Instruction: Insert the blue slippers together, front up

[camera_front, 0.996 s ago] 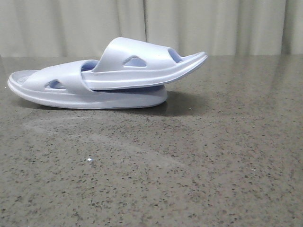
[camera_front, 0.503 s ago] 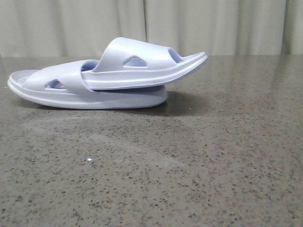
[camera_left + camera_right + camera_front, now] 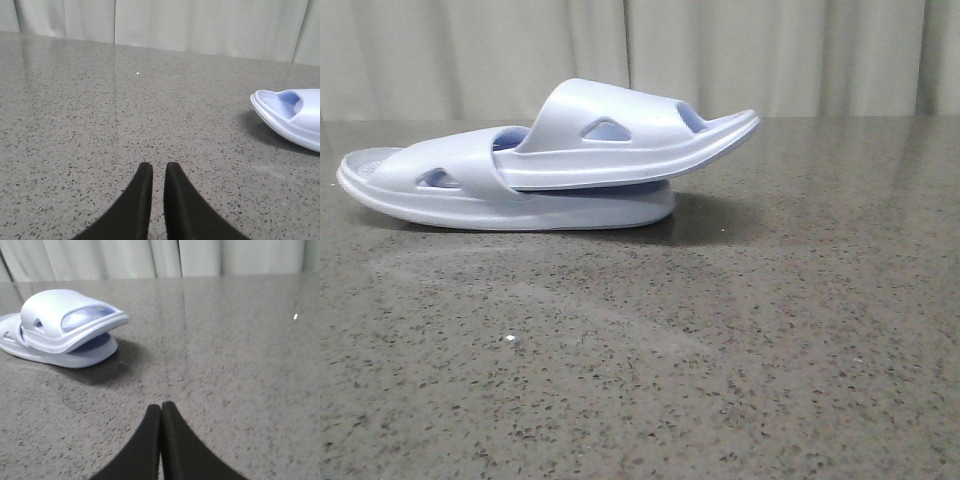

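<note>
The two blue slippers lie nested at the back left of the table in the front view. The upper slipper point(image 3: 620, 135) has its end pushed under the strap of the lower slipper point(image 3: 500, 205), and its other end sticks out to the right, raised off the table. The pair also shows in the right wrist view point(image 3: 65, 330), and one end shows in the left wrist view point(image 3: 295, 117). My left gripper point(image 3: 158, 167) is empty, jaws nearly together with a thin gap, well away from the slippers. My right gripper point(image 3: 161, 407) is shut and empty, apart from the pair. Neither gripper shows in the front view.
The dark speckled stone table point(image 3: 720, 350) fills the front view. A pale curtain point(image 3: 770, 50) hangs behind its far edge. A small white speck point(image 3: 510, 340) lies on the table in front of the slippers.
</note>
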### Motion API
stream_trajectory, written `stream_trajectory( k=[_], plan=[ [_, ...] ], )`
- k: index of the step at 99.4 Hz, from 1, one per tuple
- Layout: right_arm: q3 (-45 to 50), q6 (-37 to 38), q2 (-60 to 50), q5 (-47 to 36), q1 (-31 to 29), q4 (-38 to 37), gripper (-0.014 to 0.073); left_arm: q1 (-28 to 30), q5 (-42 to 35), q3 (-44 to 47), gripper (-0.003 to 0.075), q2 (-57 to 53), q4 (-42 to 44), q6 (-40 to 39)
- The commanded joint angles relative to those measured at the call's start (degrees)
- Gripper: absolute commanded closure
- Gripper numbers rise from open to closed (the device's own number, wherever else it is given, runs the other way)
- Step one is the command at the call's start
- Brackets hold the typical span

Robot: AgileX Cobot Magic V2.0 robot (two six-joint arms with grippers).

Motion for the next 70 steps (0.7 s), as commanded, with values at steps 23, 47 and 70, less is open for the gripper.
stream_trajectory(
  k=[23,47,70],
  plan=[
    [2.53,23.98,-6.58,-1.19,-11.14,-32.69,0.0673,0.04,-4.21,0.44,0.0705,-1.64,-0.17,-0.31],
    [6.84,26.16,-18.59,10.89,-17.86,-36.98,0.0673,0.04,-4.21,0.44,0.0705,-1.64,-0.17,-0.31],
    [6.84,26.48,-22.35,16.18,-20.55,-37.60,0.0673,0.04,-4.21,0.44,0.0705,-1.64,-0.17,-0.31]
  ],
)
